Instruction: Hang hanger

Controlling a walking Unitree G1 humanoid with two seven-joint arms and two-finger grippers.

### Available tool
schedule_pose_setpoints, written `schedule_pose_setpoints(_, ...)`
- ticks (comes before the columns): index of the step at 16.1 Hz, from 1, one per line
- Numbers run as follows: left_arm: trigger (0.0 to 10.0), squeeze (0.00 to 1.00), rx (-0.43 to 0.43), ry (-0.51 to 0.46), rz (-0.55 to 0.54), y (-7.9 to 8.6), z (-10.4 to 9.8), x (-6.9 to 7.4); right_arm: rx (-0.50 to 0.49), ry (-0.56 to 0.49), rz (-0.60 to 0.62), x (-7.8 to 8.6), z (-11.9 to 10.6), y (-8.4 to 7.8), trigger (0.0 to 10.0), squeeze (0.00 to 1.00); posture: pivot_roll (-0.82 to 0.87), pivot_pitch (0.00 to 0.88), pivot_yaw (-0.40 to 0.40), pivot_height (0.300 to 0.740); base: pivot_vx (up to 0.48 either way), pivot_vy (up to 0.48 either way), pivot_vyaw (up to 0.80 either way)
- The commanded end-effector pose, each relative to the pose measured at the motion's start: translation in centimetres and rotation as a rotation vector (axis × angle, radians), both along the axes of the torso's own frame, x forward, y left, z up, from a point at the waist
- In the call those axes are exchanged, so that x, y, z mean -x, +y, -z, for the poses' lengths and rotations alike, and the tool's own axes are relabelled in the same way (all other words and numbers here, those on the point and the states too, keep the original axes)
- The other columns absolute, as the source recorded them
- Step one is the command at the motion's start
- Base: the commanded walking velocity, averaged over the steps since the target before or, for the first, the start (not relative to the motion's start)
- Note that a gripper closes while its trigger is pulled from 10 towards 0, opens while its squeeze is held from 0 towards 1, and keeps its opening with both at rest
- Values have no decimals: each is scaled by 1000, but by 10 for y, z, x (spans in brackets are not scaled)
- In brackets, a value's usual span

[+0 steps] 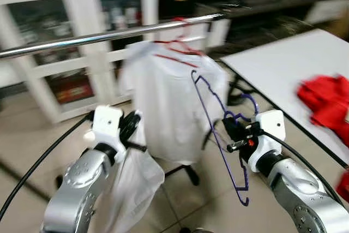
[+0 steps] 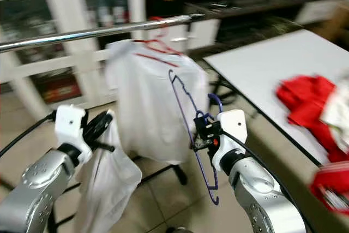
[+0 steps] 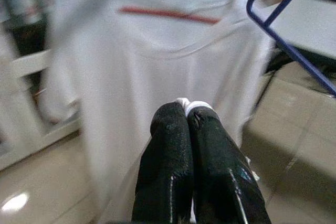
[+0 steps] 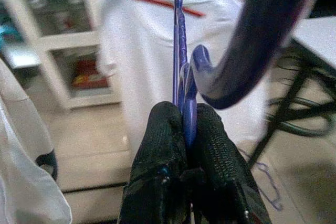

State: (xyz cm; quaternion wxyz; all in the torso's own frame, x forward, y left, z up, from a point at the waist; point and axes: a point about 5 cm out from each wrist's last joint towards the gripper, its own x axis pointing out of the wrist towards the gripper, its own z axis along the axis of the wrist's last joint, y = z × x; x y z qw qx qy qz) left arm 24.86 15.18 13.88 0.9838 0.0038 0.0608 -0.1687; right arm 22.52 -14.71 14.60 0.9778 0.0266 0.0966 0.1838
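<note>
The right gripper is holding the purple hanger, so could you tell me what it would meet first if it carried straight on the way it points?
Probably the white shirt hanging on the rail, dead ahead of the right gripper; depth is unclear.

Both silver arms are reaching forward and up, below the metal rail (image 1: 109, 35). The left gripper (image 1: 130, 125) is sitting under the rail's left part, its black fingers (image 3: 181, 145) pressing together on a bit of white fabric. The right gripper (image 1: 233, 129) is sitting lower, under the rail's right end, its fingers (image 4: 205, 135) pinching a purple hanger (image 1: 218, 135).
</note>
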Motion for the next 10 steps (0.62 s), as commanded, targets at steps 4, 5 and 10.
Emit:
schedule_pose_setpoints(4,10000,0,-1,14,13,0,0,4,-17,-3,34,1,-7,-3,10000,0,74,44,-39,740,0,0,-800)
schedule_pose_setpoints(5,10000,0,-2,17,12,0,1,5,-13,1,27,2,-6,-3,10000,0,74,44,-39,740,0,0,-800)
schedule_pose_setpoints(10,10000,0,-3,10,33,-6,-1,-7,54,-74,33,-1,-13,-2,10000,0,65,38,-18,740,0,0,-800)
